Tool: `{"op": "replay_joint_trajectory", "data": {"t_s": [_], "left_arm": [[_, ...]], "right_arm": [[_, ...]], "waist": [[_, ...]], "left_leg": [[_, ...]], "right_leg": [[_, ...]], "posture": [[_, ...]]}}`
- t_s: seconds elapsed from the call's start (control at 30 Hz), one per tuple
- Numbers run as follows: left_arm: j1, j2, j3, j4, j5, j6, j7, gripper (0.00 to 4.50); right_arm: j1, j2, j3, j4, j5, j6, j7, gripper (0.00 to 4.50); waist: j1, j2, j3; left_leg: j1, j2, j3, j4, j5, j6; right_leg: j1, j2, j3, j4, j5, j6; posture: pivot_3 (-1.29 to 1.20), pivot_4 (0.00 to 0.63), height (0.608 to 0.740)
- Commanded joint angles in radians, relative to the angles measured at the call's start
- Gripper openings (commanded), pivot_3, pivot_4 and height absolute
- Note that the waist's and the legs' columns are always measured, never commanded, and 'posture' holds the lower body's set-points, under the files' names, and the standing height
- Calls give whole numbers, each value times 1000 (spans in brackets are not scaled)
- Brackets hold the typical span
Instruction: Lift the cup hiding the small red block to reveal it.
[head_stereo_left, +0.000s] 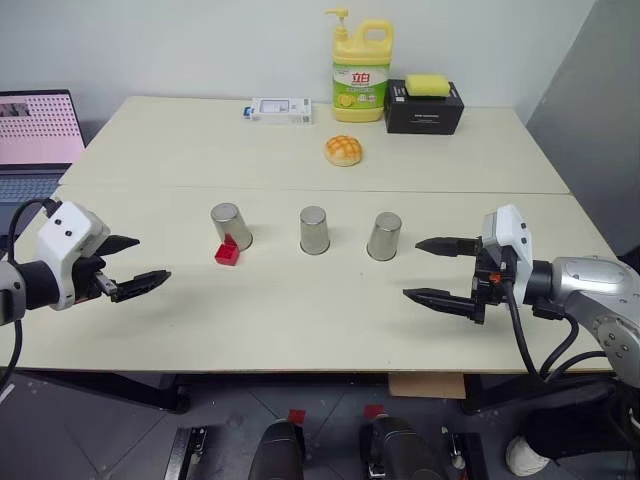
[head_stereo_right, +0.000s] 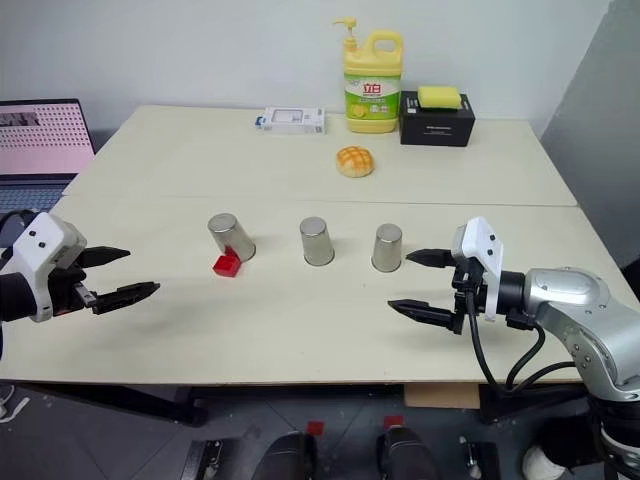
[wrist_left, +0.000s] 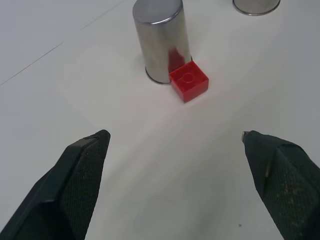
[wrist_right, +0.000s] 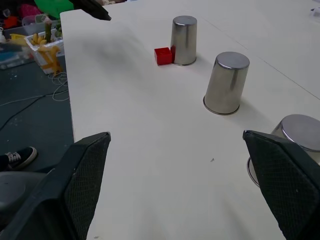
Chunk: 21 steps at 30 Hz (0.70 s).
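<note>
Nearest, at the front edge of the pale bench (head_stereo_left: 300, 330): left hand (head_stereo_left: 130, 265) hovering to the left of and nearer than the small red block (head_stereo_left: 227, 253), fingers spread wide, grasping nothing; right hand (head_stereo_left: 440, 270) hovering well to the right of the block, also splayed and empty

Just behind: small red block in plain sight on the bench top, uncovered, touching the base of the cup (head_stereo_left: 231, 226) standing mouth-down right behind it, seemingly leaning a little in the head views

Right of the block, in one row with that cup: middle cup (head_stereo_left: 314, 229) and right cup (head_stereo_left: 384, 236), both inverted, well apart from each other

Farther back from the block, beyond a seam across the bench: round orange-yellow bun (head_stereo_left: 343, 150)

Farthest from the block, along the back edge: flat white box (head_stereo_left: 280, 110), yellow dish-soap bottle (head_stereo_left: 362, 72) with a pump top, black box (head_stereo_left: 424, 106) carrying a yellow sponge (head_stereo_left: 427, 84)

Off to the left of the block, past the bench edge: open laptop (head_stereo_left: 36, 135) with a lit screen
</note>
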Motion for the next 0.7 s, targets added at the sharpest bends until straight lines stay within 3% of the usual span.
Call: {"op": "replay_joint_trajectory", "data": {"t_s": [0.03, 0.7], "left_arm": [[-8, 8, 40, -31, -19, -1, -4, 4494], [64, 16, 47, -107, -43, 48, -20, 4494]], "right_arm": [[-7, -4, -22, -23, -3, -23, 1, 4500], [21, -20, -21, -32, -5, -32, 11, 4500]], "waist": [[0, 0, 0], [0, 0, 0]], "left_leg": [[0, 0, 0, 0, 0, 0], [0, 0, 0, 0, 0, 0]], "right_leg": [[0, 0, 0, 0, 0, 0], [0, 0, 0, 0, 0, 0]], "posture": [[0, 150, 740], [0, 150, 740]]}}
